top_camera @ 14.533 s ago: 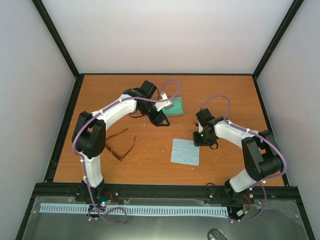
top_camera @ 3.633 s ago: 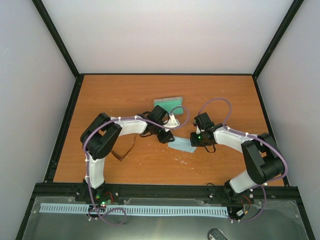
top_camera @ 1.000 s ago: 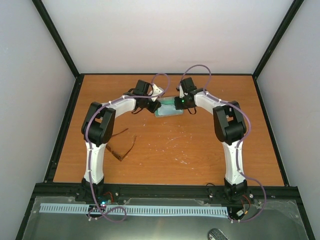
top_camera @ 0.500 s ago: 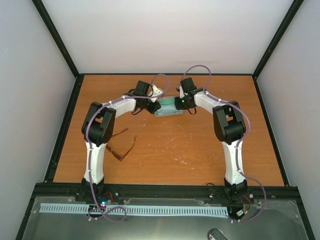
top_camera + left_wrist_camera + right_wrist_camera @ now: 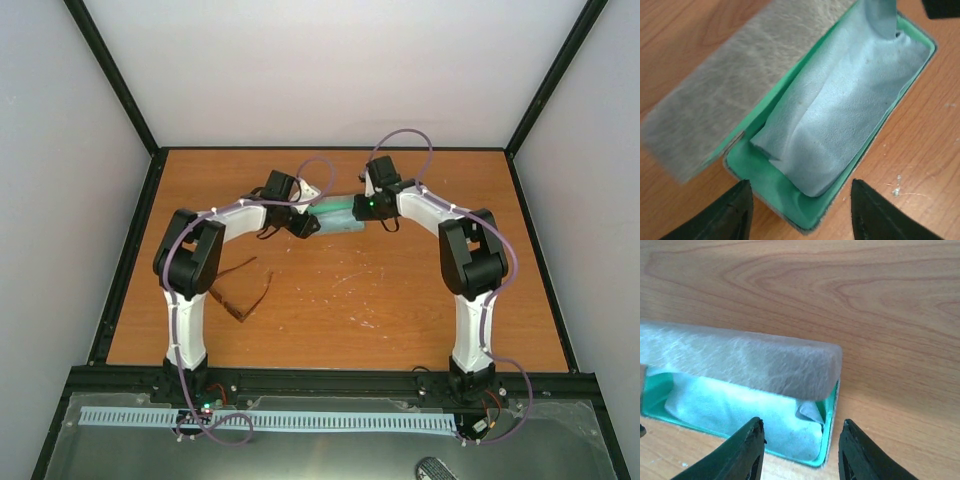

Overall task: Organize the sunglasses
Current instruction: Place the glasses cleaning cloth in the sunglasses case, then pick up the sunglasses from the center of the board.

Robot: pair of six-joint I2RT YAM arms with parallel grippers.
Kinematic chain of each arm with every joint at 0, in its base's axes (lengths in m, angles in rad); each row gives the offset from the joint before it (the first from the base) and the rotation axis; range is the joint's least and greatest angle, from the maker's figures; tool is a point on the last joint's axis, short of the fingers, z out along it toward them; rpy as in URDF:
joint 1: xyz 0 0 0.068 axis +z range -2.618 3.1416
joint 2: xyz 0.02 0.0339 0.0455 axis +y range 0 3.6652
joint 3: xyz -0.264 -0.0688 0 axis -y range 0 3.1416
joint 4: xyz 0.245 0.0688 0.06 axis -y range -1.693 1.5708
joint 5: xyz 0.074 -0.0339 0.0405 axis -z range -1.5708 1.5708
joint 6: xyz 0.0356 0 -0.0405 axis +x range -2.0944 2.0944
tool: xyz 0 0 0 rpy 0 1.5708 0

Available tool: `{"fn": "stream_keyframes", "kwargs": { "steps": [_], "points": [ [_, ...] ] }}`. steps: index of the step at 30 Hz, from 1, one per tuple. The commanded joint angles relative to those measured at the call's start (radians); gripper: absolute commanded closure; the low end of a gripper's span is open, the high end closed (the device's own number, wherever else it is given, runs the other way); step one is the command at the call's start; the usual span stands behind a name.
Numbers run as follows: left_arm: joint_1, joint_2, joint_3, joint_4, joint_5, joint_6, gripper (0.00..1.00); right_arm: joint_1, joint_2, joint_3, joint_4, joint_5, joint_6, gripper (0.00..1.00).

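Observation:
The sunglasses (image 5: 242, 289), thin reddish-brown frame with arms spread, lie on the table at the left, far from both grippers. The grey case (image 5: 338, 215) with green lining stands open at the back centre. The light blue cloth (image 5: 850, 115) lies folded inside it, also showing in the right wrist view (image 5: 740, 412). My left gripper (image 5: 306, 224) is open and empty at the case's left end (image 5: 780, 200). My right gripper (image 5: 362, 208) is open and empty at the case's right end (image 5: 832, 405), beside the raised grey lid (image 5: 740, 360).
The wooden table (image 5: 330, 290) is bordered by a black frame and white walls. Small white specks lie on the wood near the centre (image 5: 350, 280). A slotted rail (image 5: 270, 420) runs along the near edge below the arm bases.
The cloth, once on the table at the right, now lies inside the case. Both grippers moved from mid-table to the case; in the last second both drew slightly back from it.

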Motion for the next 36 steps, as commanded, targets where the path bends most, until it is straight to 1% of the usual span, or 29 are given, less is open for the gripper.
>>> {"fn": "stream_keyframes", "kwargs": {
  "steps": [1,4,7,10,13,15,16,19,20,21,22,25,30,33,36],
  "points": [
    [0.009,-0.079,-0.03,0.033,-0.026,-0.012,0.43,0.011,-0.094,-0.038,0.021,0.034,0.021,0.58],
    [0.009,-0.116,-0.054,0.036,-0.042,-0.014,0.38,0.015,-0.159,-0.084,0.02,0.064,0.037,0.54],
    [0.009,-0.172,-0.087,0.023,-0.068,0.003,0.37,0.018,-0.248,-0.154,0.018,0.105,0.048,0.52],
    [0.015,-0.269,-0.142,-0.006,-0.065,0.102,0.37,0.037,-0.345,-0.222,-0.006,0.151,0.043,0.52],
    [0.057,-0.409,-0.203,-0.098,0.026,0.351,0.37,0.065,-0.427,-0.285,-0.016,0.176,0.042,0.52],
    [0.116,-0.491,-0.215,-0.23,0.113,0.611,0.35,0.076,-0.472,-0.332,-0.006,0.176,0.047,0.51],
    [0.143,-0.521,-0.211,-0.325,0.142,0.785,0.34,0.079,-0.491,-0.364,0.002,0.173,0.052,0.51],
    [0.233,-0.583,-0.193,-0.644,0.152,1.279,0.36,0.082,-0.532,-0.425,0.039,0.157,0.06,0.51],
    [0.264,-0.597,-0.186,-0.742,0.14,1.422,0.37,0.083,-0.54,-0.442,0.05,0.152,0.063,0.5],
    [0.285,-0.607,-0.181,-0.812,0.119,1.543,0.37,0.086,-0.549,-0.456,0.058,0.145,0.066,0.5],
    [0.305,-0.614,-0.181,-0.867,0.093,1.63,0.37,0.088,-0.557,-0.47,0.068,0.14,0.07,0.5],
    [0.314,-0.625,-0.207,-0.931,0.022,1.787,0.36,0.09,-0.585,-0.506,0.098,0.127,0.084,0.5],
    [0.314,-0.695,-0.332,-0.881,-0.115,1.983,0.35,0.091,-0.617,-0.536,0.117,0.112,0.096,0.5],
    [0.314,-0.737,-0.409,-0.828,-0.188,2.058,0.35,0.093,-0.635,-0.559,0.13,0.11,0.1,0.5],
    [0.314,-0.754,-0.467,-0.765,-0.219,2.091,0.35,0.093,-0.641,-0.575,0.137,0.106,0.107,0.5]
  ]
}}
